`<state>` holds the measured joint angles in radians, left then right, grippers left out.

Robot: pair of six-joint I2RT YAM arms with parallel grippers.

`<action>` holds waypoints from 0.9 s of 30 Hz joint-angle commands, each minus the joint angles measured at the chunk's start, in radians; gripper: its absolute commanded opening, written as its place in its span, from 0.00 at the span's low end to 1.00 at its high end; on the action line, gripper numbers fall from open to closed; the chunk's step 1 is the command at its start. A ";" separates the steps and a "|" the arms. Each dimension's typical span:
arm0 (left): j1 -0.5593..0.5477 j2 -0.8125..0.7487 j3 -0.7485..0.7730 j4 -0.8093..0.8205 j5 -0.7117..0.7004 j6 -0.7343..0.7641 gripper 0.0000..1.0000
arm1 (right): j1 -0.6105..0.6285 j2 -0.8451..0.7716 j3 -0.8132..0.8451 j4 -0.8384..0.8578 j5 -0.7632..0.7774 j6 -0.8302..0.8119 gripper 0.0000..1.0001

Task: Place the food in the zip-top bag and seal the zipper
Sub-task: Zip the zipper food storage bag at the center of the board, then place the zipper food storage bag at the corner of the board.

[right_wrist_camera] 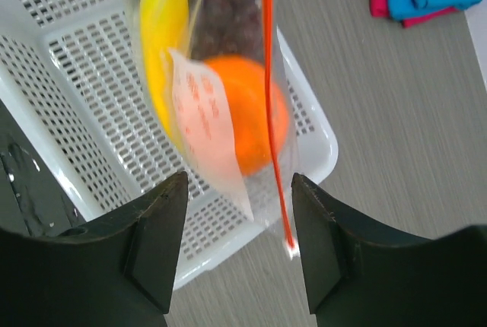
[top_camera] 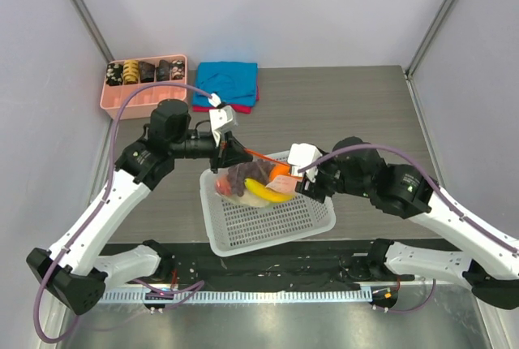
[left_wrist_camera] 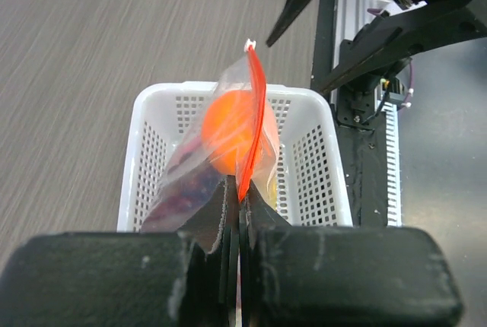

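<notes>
Compartments of the pink moulded tray [top_camera: 122, 105] at far left hold dark items, and a soft folded blue cloth [top_camera: 231, 81] lies to its right on the grey wood-grain table [top_camera: 357, 105]. Nearer the middle, the left gripper [left_wrist_camera: 237, 198] has its black fingers pressed flat together, pinching one end of the thin orange-red zipper [left_wrist_camera: 257, 114]. This holds the crinkly clear zip-top bag [top_camera: 243, 183] up over the far end of the white mesh basket [top_camera: 268, 223], with a round orange [right_wrist_camera: 251, 122], a curved yellow banana [right_wrist_camera: 163, 23] and dark knobbly grapes [right_wrist_camera: 228, 7] showing through the film. On the right, the right gripper [right_wrist_camera: 240, 190] has its jaws spread, and the zipper's other end hangs in the gap between them.
</notes>
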<state>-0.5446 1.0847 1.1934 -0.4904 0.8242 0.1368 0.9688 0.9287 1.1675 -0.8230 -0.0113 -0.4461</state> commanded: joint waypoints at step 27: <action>0.028 -0.051 0.078 0.154 -0.161 -0.202 0.56 | -0.022 0.150 0.227 0.114 -0.141 0.254 0.01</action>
<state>-0.5480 1.0870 1.2438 -0.5007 0.7685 0.0601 0.9649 1.1202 1.3102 -0.7872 -0.1520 -0.3336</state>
